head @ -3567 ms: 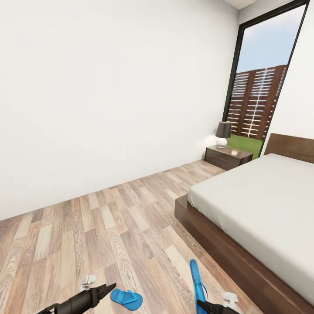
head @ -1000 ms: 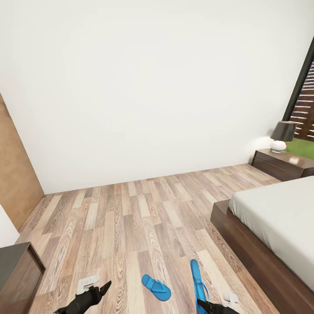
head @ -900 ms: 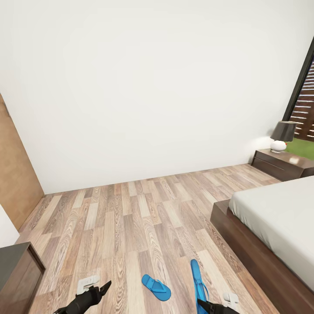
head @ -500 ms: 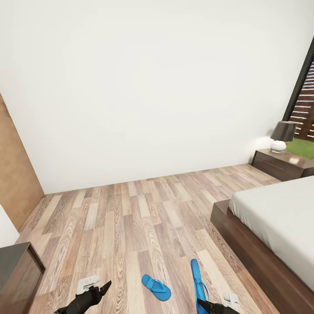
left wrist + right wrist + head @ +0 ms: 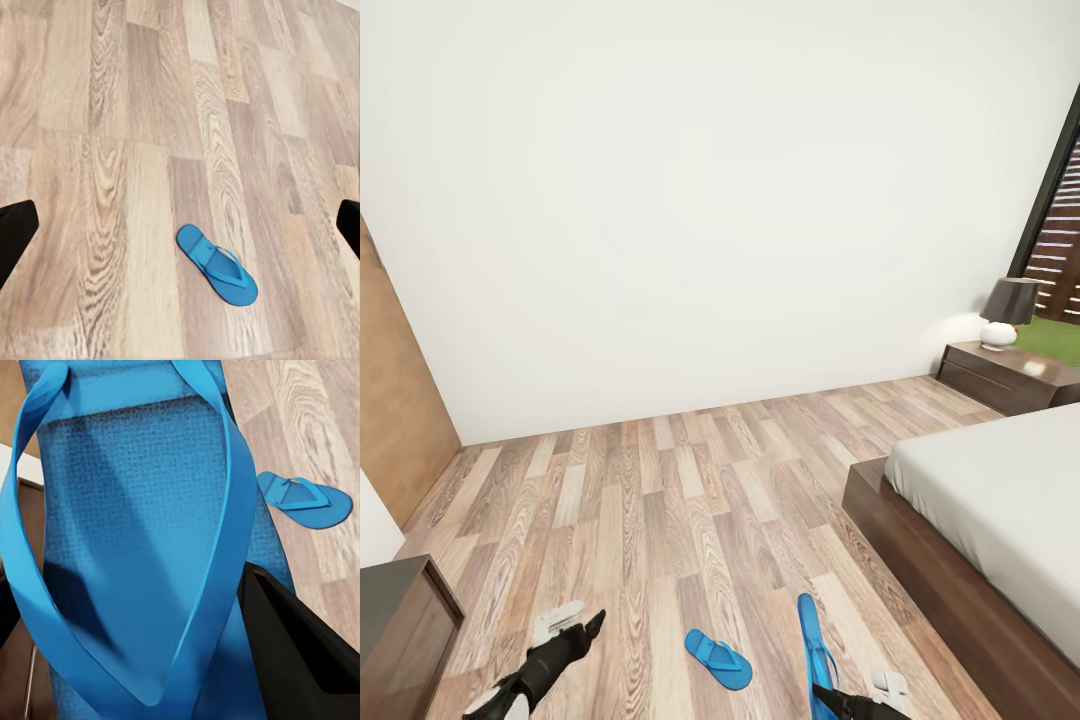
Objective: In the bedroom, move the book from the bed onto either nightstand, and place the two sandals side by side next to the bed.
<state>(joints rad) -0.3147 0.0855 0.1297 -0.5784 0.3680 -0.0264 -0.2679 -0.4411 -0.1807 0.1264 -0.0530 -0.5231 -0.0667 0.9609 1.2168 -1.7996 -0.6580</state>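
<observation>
Two blue sandals are showing. One sandal (image 5: 718, 660) is lying flat on the wood floor (image 5: 660, 500), straps up, between my two arms and well apart from the bed (image 5: 1000, 490); my left wrist camera is looking down on it (image 5: 217, 264), and it is also sitting small in the corner of my right wrist camera (image 5: 304, 500). The second sandal (image 5: 814, 650) is standing up on end from my right gripper (image 5: 840, 705); up close (image 5: 142, 547) its sole and both straps are pressing against one dark finger (image 5: 300, 652), so I am holding that sandal pinched in my right gripper.

My left gripper (image 5: 592, 627) is hanging low over the floor, apart from the loose sandal. Its two fingers (image 5: 15, 229) are sitting at opposite edges of the wrist picture, spread wide with nothing between them but floorboards and the loose sandal lying below.

One bed is standing to my right, pale mattress on a dark wooden frame. One nightstand (image 5: 1010, 378) is standing beyond it against the white wall (image 5: 690, 200), beside the dark-framed window (image 5: 1055, 210), and one lamp (image 5: 1008, 310) with a dark shade is resting on it. One dark cabinet corner (image 5: 400, 620) is showing at my far left.
</observation>
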